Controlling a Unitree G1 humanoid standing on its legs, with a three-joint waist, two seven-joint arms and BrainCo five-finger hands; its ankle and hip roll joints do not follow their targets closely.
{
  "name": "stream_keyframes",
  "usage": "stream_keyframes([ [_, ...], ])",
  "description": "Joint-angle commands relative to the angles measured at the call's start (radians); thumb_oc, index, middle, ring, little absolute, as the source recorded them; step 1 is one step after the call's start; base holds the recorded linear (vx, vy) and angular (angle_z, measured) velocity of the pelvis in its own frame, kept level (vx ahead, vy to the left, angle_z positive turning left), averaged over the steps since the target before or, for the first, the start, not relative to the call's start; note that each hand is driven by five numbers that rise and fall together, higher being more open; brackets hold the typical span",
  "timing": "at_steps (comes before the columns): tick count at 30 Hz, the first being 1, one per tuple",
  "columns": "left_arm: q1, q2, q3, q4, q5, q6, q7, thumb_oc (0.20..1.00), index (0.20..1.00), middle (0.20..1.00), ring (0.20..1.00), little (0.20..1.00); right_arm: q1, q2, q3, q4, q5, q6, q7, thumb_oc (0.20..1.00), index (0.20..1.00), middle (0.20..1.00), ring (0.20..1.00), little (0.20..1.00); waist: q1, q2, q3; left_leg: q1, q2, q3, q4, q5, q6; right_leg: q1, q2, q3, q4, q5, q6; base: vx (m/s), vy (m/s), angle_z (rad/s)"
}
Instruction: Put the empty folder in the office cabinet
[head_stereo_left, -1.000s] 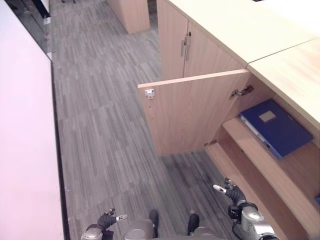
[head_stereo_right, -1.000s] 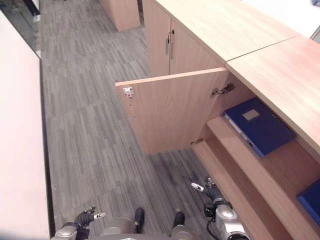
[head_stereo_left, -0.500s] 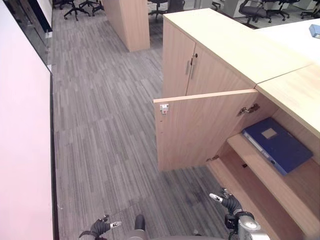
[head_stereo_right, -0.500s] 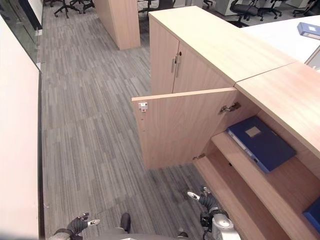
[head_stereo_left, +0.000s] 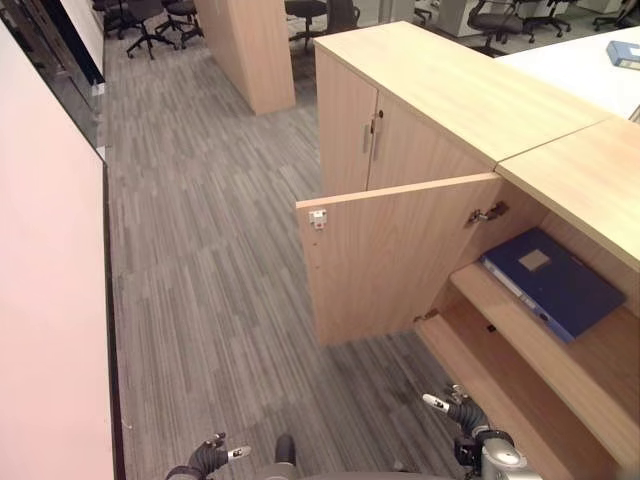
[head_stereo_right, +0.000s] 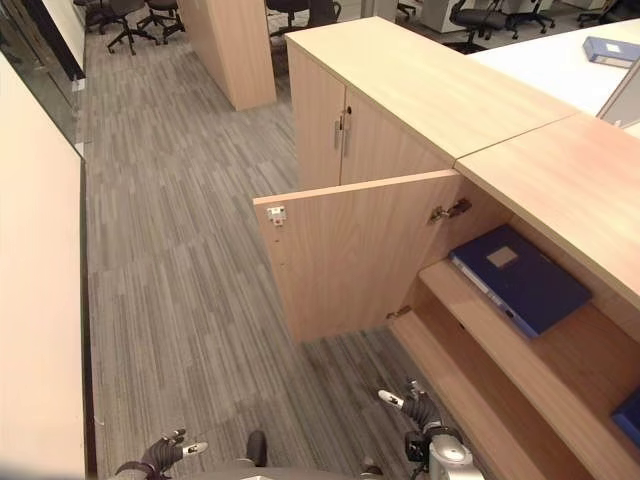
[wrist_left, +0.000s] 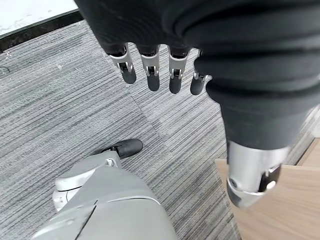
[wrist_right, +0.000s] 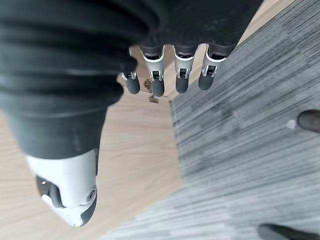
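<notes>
Left eye view: one wooden office cabinet (head_stereo_left: 440, 90) stands along the right side of a grey striped carpet floor (head_stereo_left: 200, 250), with one door (head_stereo_left: 390, 250) swung fully open toward the aisle and one closed pair of doors (head_stereo_left: 365, 130) with metal handles beyond it. One blue folder (head_stereo_left: 550, 280) lies flat on the upper shelf (head_stereo_left: 520, 330) inside the open compartment, near the hinge side; it carries one pale label patch, whose writing cannot be made out. A second blue item (head_stereo_right: 628, 415) sits at the far right edge of the right eye view, on the same shelf. One further blue folder (head_stereo_left: 624, 53) rests on a white desk (head_stereo_left: 580, 70) behind the cabinet. Several office chairs (head_stereo_left: 150, 15) stand at the far end of the room. Both hands hang low and hold nothing: the left hand (wrist_left: 155, 70) with fingers straight and relaxed over the carpet, the right hand (wrist_right: 170, 70) likewise extended, near the cabinet's lower shelf edge (head_stereo_left: 490, 390). The aisle between the open door's free edge and the white wall panel (head_stereo_left: 50, 300) on the left is wide and unobstructed.
</notes>
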Motion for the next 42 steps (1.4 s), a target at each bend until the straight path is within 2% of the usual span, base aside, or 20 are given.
stream_keyframes([
  [1, -0.080, 0.015, -0.006, 0.007, -0.022, -0.019, 0.006, 1.000, 1.000, 1.000, 1.000, 1.000, -0.045, -0.008, 0.011, -0.053, -0.015, -0.017, 0.002, 1.000, 1.000, 1.000, 1.000, 1.000, 0.012, -0.049, 0.073, -0.051, 0.029, 0.008, 0.206, -0.097, -0.041, -0.012, -0.012, 0.018, 0.073, -0.079, -0.011, 0.13, 0.041, 0.16],
  [2, -0.082, 0.011, -0.008, 0.005, -0.025, -0.019, 0.010, 1.000, 1.000, 1.000, 1.000, 1.000, -0.048, -0.009, 0.013, -0.048, -0.016, -0.016, -0.001, 1.000, 1.000, 1.000, 1.000, 1.000, 0.020, -0.049, 0.074, -0.077, 0.022, 0.003, 0.191, -0.087, -0.037, -0.006, -0.011, 0.021, 0.070, -0.080, -0.009, 0.24, 0.072, 0.16],
  [3, -0.093, 0.010, -0.013, -0.001, -0.038, -0.025, 0.018, 1.000, 1.000, 1.000, 1.000, 1.000, -0.064, -0.009, 0.022, -0.038, -0.015, -0.017, -0.007, 1.000, 1.000, 1.000, 1.000, 1.000, 0.043, -0.052, 0.077, -0.130, -0.011, -0.030, 0.170, -0.069, -0.031, 0.002, -0.008, 0.034, 0.070, -0.081, -0.007, 0.22, 0.088, 0.02],
  [6, -0.104, 0.014, -0.001, -0.012, -0.060, -0.031, 0.023, 1.000, 1.000, 1.000, 1.000, 1.000, -0.072, -0.004, 0.038, -0.037, -0.022, -0.018, 0.001, 1.000, 1.000, 1.000, 1.000, 1.000, 0.048, -0.054, 0.070, -0.119, -0.021, -0.051, 0.137, -0.071, -0.025, -0.003, -0.003, 0.049, 0.081, -0.092, 0.003, 0.11, 0.078, -0.11],
  [11, -0.130, 0.047, 0.026, -0.059, -0.093, -0.041, 0.032, 1.000, 1.000, 1.000, 1.000, 1.000, -0.074, 0.019, 0.044, -0.024, -0.045, -0.013, 0.010, 1.000, 1.000, 1.000, 1.000, 1.000, 0.037, -0.067, 0.041, -0.031, -0.044, -0.014, 0.074, -0.094, 0.020, -0.023, -0.030, 0.081, 0.156, -0.096, 0.029, 0.15, 0.146, -0.33],
  [12, -0.130, 0.047, 0.026, -0.059, -0.093, -0.041, 0.032, 1.000, 1.000, 1.000, 1.000, 1.000, -0.074, 0.019, 0.044, -0.024, -0.045, -0.013, 0.010, 1.000, 1.000, 1.000, 1.000, 1.000, 0.037, -0.067, 0.041, -0.031, -0.044, -0.014, 0.074, -0.094, 0.020, -0.023, -0.030, 0.081, 0.156, -0.096, 0.029, 0.15, 0.229, -0.23],
  [13, -0.141, 0.064, 0.042, -0.079, -0.108, -0.045, 0.030, 1.000, 1.000, 1.000, 1.000, 1.000, -0.076, 0.040, 0.052, -0.027, -0.060, -0.011, 0.017, 1.000, 1.000, 1.000, 1.000, 1.000, 0.039, -0.073, 0.038, 0.021, -0.063, 0.031, 0.039, -0.107, 0.051, -0.071, -0.051, 0.097, 0.262, -0.090, 0.069, 0.15, 0.224, -0.31],
  [14, -0.140, 0.067, 0.045, -0.088, -0.107, -0.046, 0.029, 1.000, 1.000, 1.000, 1.000, 1.000, -0.073, 0.045, 0.053, -0.031, -0.066, -0.008, 0.022, 1.000, 1.000, 1.000, 1.000, 1.000, 0.036, -0.072, 0.038, 0.038, -0.067, 0.038, 0.030, -0.115, 0.062, -0.093, -0.058, 0.097, 0.312, -0.073, 0.087, 0.17, 0.283, -0.49],
  [15, -0.136, 0.069, 0.054, -0.097, -0.111, -0.047, 0.031, 1.000, 1.000, 1.000, 1.000, 1.000, -0.076, 0.051, 0.053, -0.030, -0.070, -0.002, 0.029, 1.000, 1.000, 1.000, 1.000, 1.000, 0.032, -0.071, 0.047, 0.061, -0.068, 0.050, 0.023, -0.123, 0.072, -0.134, -0.075, 0.095, 0.391, -0.015, 0.114, 0.06, 0.136, -0.52],
  [16, -0.140, 0.070, 0.059, -0.105, -0.119, -0.048, 0.034, 1.000, 1.000, 1.000, 1.000, 1.000, -0.084, 0.056, 0.054, -0.026, -0.070, 0.000, 0.030, 1.000, 1.000, 1.000, 1.000, 1.000, 0.029, -0.063, 0.061, 0.077, -0.058, 0.061, 0.016, -0.124, 0.077, -0.172, -0.075, 0.089, 0.466, 0.035, 0.117, 0.04, 0.111, -0.51],
  [18, -0.142, 0.070, 0.065, -0.108, -0.127, -0.048, 0.038, 1.000, 1.000, 1.000, 1.000, 1.000, -0.086, 0.072, 0.052, -0.020, -0.071, -0.001, 0.025, 1.000, 1.000, 1.000, 1.000, 1.000, 0.026, -0.045, 0.074, 0.112, -0.046, 0.060, -0.001, -0.134, 0.083, -0.228, -0.071, 0.080, 0.555, 0.067, 0.117, 0.04, 0.068, -0.41],
  [19, -0.142, 0.070, 0.065, -0.108, -0.127, -0.048, 0.038, 1.000, 1.000, 1.000, 1.000, 1.000, -0.086, 0.072, 0.052, -0.020, -0.071, -0.001, 0.025, 1.000, 1.000, 1.000, 1.000, 1.000, 0.027, -0.046, 0.075, 0.114, -0.047, 0.061, -0.002, -0.134, 0.083, -0.229, -0.071, 0.082, 0.559, 0.065, 0.117, 0.10, 0.056, -0.29],
  [20, -0.143, 0.069, 0.069, -0.102, -0.133, -0.051, 0.042, 1.000, 1.000, 1.000, 1.000, 1.000, -0.085, 0.079, 0.051, -0.018, -0.065, 0.001, 0.024, 1.000, 1.000, 1.000, 1.000, 1.000, 0.022, -0.047, 0.073, 0.133, -0.054, 0.063, -0.012, -0.147, 0.082, -0.240, -0.089, 0.068, 0.529, 0.066, 0.117, 0.16, 0.038, 0.02],
  [22, -0.149, 0.076, 0.072, -0.097, -0.135, -0.053, 0.058, 1.000, 1.000, 1.000, 1.000, 1.000, -0.088, 0.074, 0.052, -0.014, -0.060, -0.001, 0.018, 1.000, 1.000, 1.000, 1.000, 1.000, 0.019, -0.062, 0.076, 0.156, -0.086, 0.062, -0.022, -0.167, 0.078, -0.201, -0.146, 0.002, 0.363, 0.058, 0.117, 0.24, 0.012, 0.10],
  [23, -0.145, 0.077, 0.066, -0.105, -0.117, -0.051, 0.053, 1.000, 1.000, 1.000, 1.000, 1.000, -0.079, 0.078, 0.051, -0.016, -0.071, 0.002, 0.021, 1.000, 1.000, 1.000, 1.000, 1.000, 0.016, -0.065, 0.075, 0.156, -0.090, 0.052, -0.023, -0.165, 0.080, -0.201, -0.155, 0.006, 0.342, 0.077, 0.117, 0.17, -0.015, 0.08],
  [24, -0.144, 0.073, 0.064, -0.111, -0.120, -0.057, 0.046, 1.000, 1.000, 1.000, 1.000, 1.000, -0.067, 0.078, 0.062, -0.021, -0.071, 0.000, 0.027, 1.000, 1.000, 1.000, 1.000, 1.000, 0.007, -0.066, 0.068, 0.166, -0.095, 0.054, -0.028, -0.171, 0.077, -0.194, -0.153, 0.012, 0.286, 0.060, 0.115, 0.12, -0.023, 0.29],
  [26, -0.136, 0.066, 0.072, -0.135, -0.135, -0.066, 0.046, 1.000, 1.000, 1.000, 1.000, 1.000, -0.056, 0.064, 0.073, -0.024, -0.095, -0.002, 0.034, 1.000, 1.000, 1.000, 1.000, 1.000, 0.002, -0.065, 0.055, 0.164, -0.099, 0.055, -0.030, -0.170, 0.072, -0.178, -0.141, 0.034, 0.231, 0.072, 0.107, 0.12, -0.020, 0.45],
  [30, -0.138, 0.053, 0.079, -0.193, -0.171, -0.076, 0.052, 1.000, 1.000, 1.000, 1.000, 1.000, -0.020, 0.038, 0.066, -0.023, -0.112, 0.000, 0.040, 1.000, 1.000, 1.000, 1.000, 1.000, -0.007, -0.062, 0.022, 0.169, -0.102, 0.057, -0.033, -0.177, 0.063, -0.098, -0.132, 0.007, 0.118, 0.070, 0.092, 0.07, -0.017, 0.10],
  [34, -0.159, 0.062, 0.091, -0.229, -0.197, -0.079, 0.062, 1.000, 1.000, 1.000, 1.000, 1.000, -0.011, 0.036, 0.056, -0.017, -0.101, 0.000, 0.044, 1.000, 1.000, 1.000, 1.000, 1.000, -0.017, -0.063, 0.010, 0.176, -0.098, 0.062, -0.033, -0.180, 0.057, -0.068, -0.122, 0.013, 0.084, 0.071, 0.090, 0.04, -0.007, -0.09],
  [42, -0.305, 0.154, 0.111, -0.201, -0.228, -0.092, 0.082, 1.000, 1.000, 1.000, 1.000, 1.000, 0.003, 0.012, 0.075, -0.033, -0.112, -0.005, 0.063, 1.000, 1.000, 1.000, 1.000, 1.000, -0.055, -0.070, -0.009, 0.199, -0.088, 0.086, -0.033, -0.188, 0.045, -0.041, -0.106, 0.039, 0.060, 0.063, 0.086, 0.03, 0.003, -0.13],
])
